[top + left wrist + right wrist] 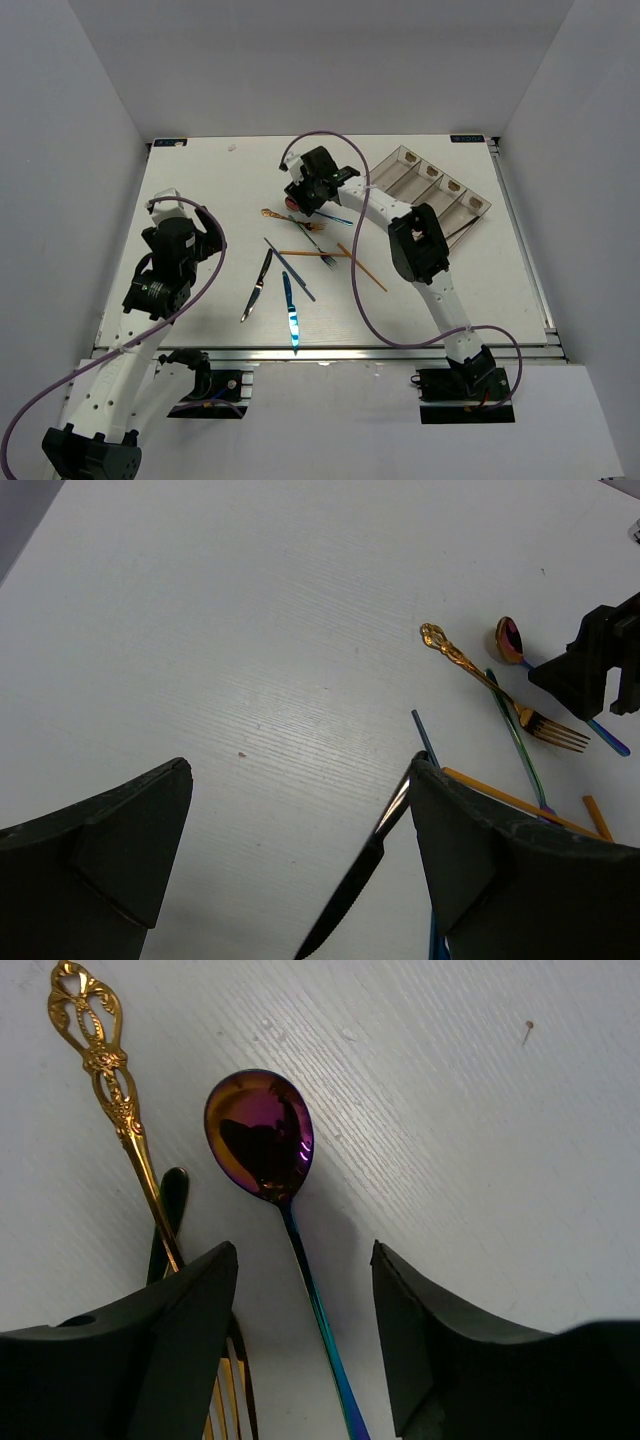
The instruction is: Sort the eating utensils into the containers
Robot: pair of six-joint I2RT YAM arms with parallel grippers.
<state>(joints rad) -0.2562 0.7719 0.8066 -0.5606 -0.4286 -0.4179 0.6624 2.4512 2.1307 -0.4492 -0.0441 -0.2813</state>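
A white table (200,160) is seen from above, with a clear smoky tray (437,192) of four long compartments lying at a slant near its far right corner.

Farthest left of the tray, well apart from it, the left gripper (300,770) hangs over bare table. Its jaws are spread wide and there is nothing between them.

Closer to the tray, but still well left of it and nearer the robot, lie a black knife (257,287) and a shiny blue knife (290,312), side by side without touching. A dark slim chopstick (290,268) lies just beyond them, on the tray's side.

Further toward the tray is an ornate gold fork (110,1100), with a green-tinted handle (172,1195) just beside it. Next to these lies an iridescent purple spoon (260,1135), bowl up.

The right gripper (303,1255) is lowered over that spoon, left of the tray. Its jaws are parted, one on each side of the spoon's thin handle, and neither is seen touching it. The spoon lies flat on the table.

Nearer the robot than the spoon, two orange chopsticks (361,266) lie loose on the table.
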